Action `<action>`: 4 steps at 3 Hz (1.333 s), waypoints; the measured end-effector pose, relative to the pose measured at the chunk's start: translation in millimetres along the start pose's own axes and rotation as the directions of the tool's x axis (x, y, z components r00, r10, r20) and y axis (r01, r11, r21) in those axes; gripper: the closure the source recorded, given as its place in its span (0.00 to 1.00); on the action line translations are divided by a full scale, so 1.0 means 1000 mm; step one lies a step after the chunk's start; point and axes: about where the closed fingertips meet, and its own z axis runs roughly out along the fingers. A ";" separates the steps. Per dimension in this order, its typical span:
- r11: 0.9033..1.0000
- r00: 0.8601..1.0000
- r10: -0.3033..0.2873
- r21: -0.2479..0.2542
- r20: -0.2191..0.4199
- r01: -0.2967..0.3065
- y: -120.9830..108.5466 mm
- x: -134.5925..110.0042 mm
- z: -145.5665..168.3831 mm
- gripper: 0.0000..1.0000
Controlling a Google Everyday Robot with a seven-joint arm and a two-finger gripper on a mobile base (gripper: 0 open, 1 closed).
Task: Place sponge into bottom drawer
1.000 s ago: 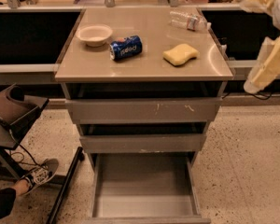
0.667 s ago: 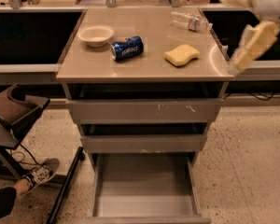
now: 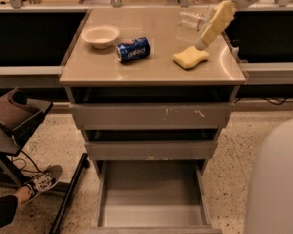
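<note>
The yellow sponge (image 3: 190, 58) lies on the cabinet top (image 3: 151, 69), right of centre near the front edge. My gripper (image 3: 208, 33) hangs well above and behind the sponge, its pale yellow pad slanting down toward the sponge's far right end. The bottom drawer (image 3: 151, 191) is pulled open below; its plain grey floor holds nothing.
A white bowl (image 3: 101, 35) and a blue soda can (image 3: 133, 49) on its side lie on the cabinet top, left of the sponge. A clear plastic bottle (image 3: 191, 19) lies behind the sponge. A person's shoe (image 3: 41, 182) and a chair (image 3: 12, 118) are at the left.
My gripper has swung in from the right edge of the view, leftward over the cabinet top, to well above the sponge. The sponge has not moved.
</note>
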 end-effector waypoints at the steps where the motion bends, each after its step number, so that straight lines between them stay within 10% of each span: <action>1: 0.998 0.999 -0.033 0.048 0.005 0.032 -0.015 -0.018 -0.008 0.00; 3: 0.993 0.997 0.065 0.097 0.035 -0.068 -0.030 0.018 0.000 0.00; 4: 0.963 0.974 0.214 0.149 0.075 -0.223 -0.053 0.080 0.015 0.00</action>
